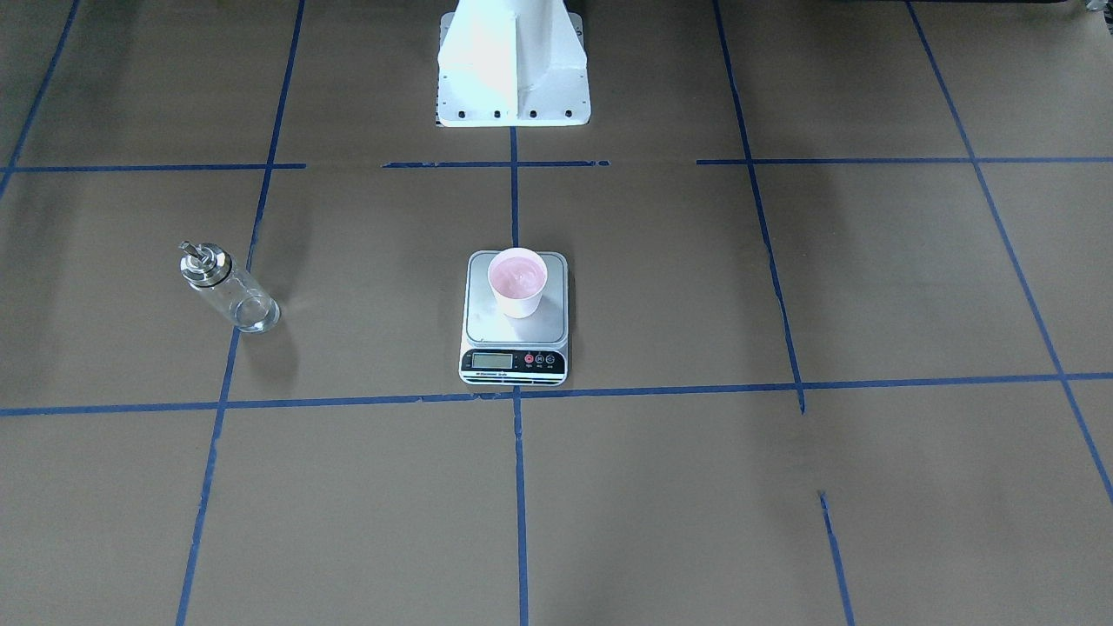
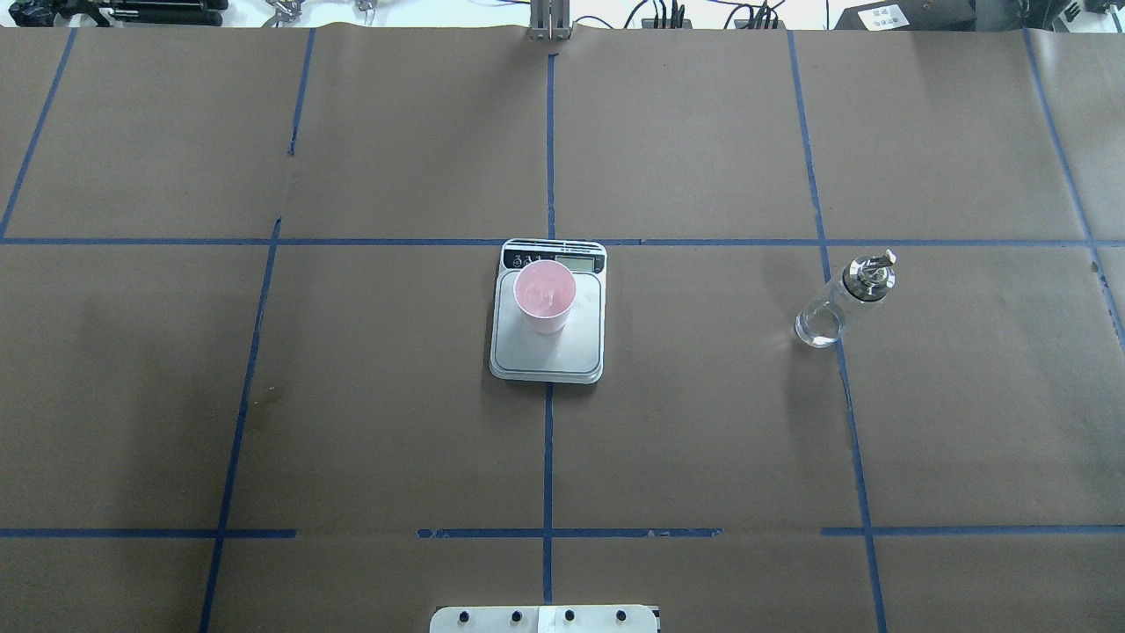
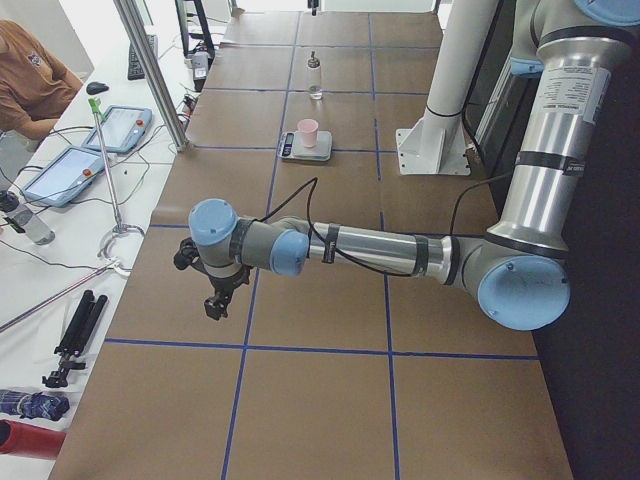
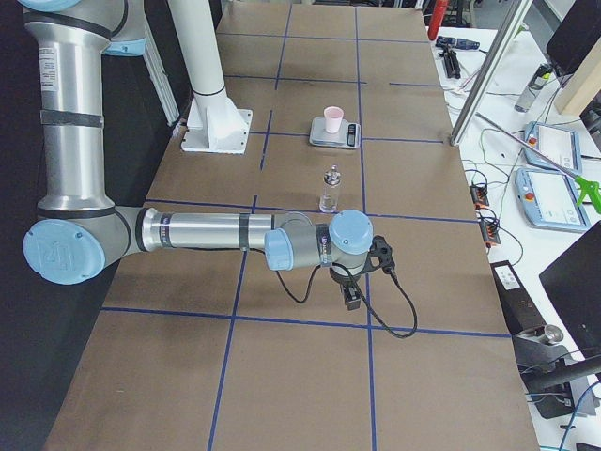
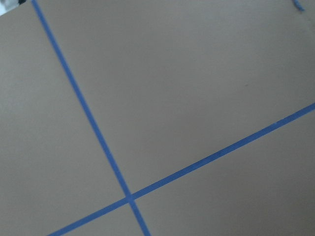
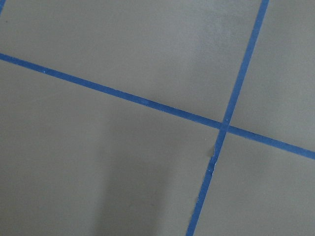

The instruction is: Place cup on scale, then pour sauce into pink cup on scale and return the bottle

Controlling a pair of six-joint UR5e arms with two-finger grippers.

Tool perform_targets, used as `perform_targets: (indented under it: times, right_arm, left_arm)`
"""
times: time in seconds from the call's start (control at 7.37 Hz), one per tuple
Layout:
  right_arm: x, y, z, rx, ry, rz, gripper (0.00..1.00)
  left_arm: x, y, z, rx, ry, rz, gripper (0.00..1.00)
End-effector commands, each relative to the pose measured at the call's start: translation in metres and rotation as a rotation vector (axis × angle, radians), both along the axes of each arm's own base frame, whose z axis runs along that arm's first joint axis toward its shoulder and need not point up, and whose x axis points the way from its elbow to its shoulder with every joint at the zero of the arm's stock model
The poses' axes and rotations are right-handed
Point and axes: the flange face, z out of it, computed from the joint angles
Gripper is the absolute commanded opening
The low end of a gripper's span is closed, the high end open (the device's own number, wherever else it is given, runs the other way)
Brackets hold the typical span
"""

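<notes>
1. The cup point(image 1: 518, 283) already stands upright on the scale point(image 1: 515, 318), at frame centre in the front-facing view, toward the platform's far side from the display. The bottle point(image 1: 228, 288) stands upright on the worktop point(image 1: 783, 487) at middle left of that view, well apart from the scale.

2. Both arms are moving above the worktop. The left gripper point(image 3: 215, 300) shows only at lower left of the left side view, the right gripper point(image 4: 349, 297) at lower centre of the right side view and at the top edge of the left one. Whether either is spread or pressed together I cannot tell. Both wrist cameras show only bare paper and blue tape lines point(image 5: 88, 118).

3. Judged from how things lie, the task looks complete or nearly so; whether sauce sits in the cup is unclear.

4. If pouring remains, the right arm, nearer the bottle, should grasp the glass body below the metal cap point(image 2: 867, 274), keeping the spout toward the cup.

5. Tilt slowly over the cup, then set the bottle back upright.
</notes>
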Motion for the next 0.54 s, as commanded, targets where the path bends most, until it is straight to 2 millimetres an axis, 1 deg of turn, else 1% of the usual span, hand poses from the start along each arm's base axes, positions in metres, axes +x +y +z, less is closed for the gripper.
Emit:
perform_targets:
  times: [0.0,0.14,0.27,0.41]
  right_arm:
    - [0.020,0.008,-0.015,-0.018,0.013,0.019,1.00]
    - [0.003,0.006,-0.030,0.008,0.034,-0.015,1.00]
    - [-0.003,0.003,-0.027,-0.011,0.077,-0.030,1.00]
    - [-0.010,-0.002,-0.029,-0.042,0.084,-0.047,1.00]
  left_arm:
    - [-0.007,0.007,0.017,-0.080,0.020,-0.063,1.00]
    - [-0.006,0.011,0.015,-0.070,0.021,-0.062,1.00]
    - [-0.006,0.012,0.017,-0.056,0.022,-0.062,1.00]
    - [-0.004,0.011,0.015,-0.056,0.022,-0.067,1.00]
